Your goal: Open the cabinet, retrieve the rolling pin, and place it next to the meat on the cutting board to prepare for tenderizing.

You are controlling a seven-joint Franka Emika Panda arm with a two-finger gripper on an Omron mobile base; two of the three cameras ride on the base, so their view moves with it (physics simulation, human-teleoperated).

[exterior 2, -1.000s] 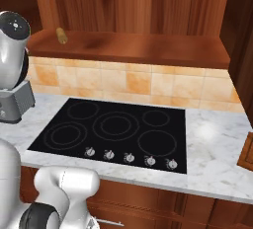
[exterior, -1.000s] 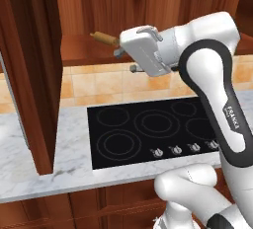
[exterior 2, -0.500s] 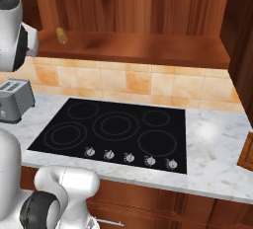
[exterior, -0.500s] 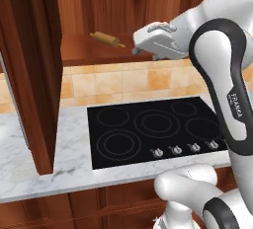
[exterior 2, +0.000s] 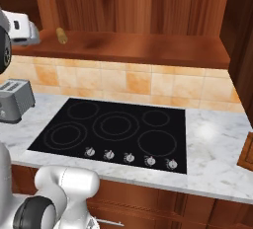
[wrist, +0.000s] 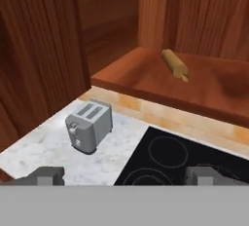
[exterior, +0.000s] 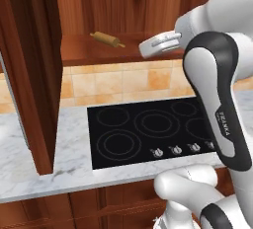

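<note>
While cabinet (exterior: 34, 65) open, rolling pin (wrist: 175, 64) lies on shelf (exterior 2: 148, 48).

The cabinet (exterior: 123, 6) stands open, its shelf (exterior 2: 148, 48) bare except for the rolling pin (exterior: 107, 39), which lies alone toward the left end with open wood on every side. The swung-out left door (exterior: 34, 70) hangs over the worktop (exterior: 74, 159) and walls off that side; the right door (exterior 2: 242, 50) does the same at the far end. Between them the front of the shelf is unobstructed. The gripper (wrist: 126, 176), jaws wide apart, hangs in open air before the shelf edge. Below, a toaster (wrist: 90, 125) stands on the worktop left of the stovetop (exterior 2: 118, 132), well under the shelf.
</note>
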